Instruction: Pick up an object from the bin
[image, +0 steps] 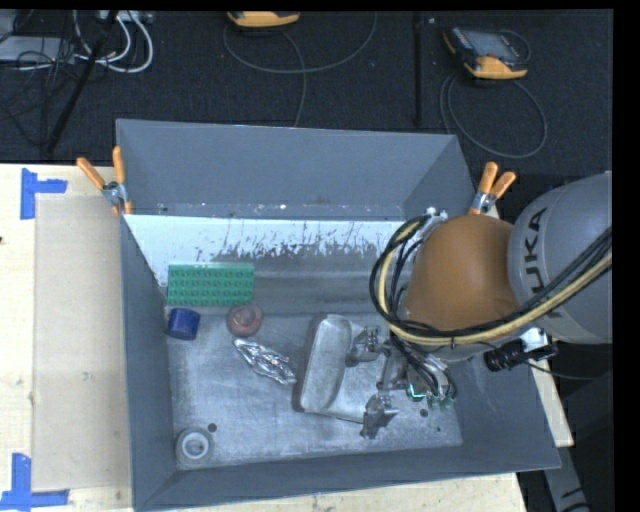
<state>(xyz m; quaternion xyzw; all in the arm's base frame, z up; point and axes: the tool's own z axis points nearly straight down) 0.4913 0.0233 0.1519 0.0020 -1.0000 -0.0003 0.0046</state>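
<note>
Camera view, jaws apart beside grey metal piece (322, 365), partly hidden by orange cover (462, 275)

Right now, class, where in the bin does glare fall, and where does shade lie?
Camera view: glare whitens a band along the bin's far wall, above the green studded plate; the silvery piece glints; its left wall lies in shade.

The orange cover (462, 272) hides the bin's (300, 180) right floor — the gripper (372, 385) covers the grey scoop's (322, 368) right edge.

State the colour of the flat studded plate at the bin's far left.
The studded plate is green, best seen in the camera view.
</note>
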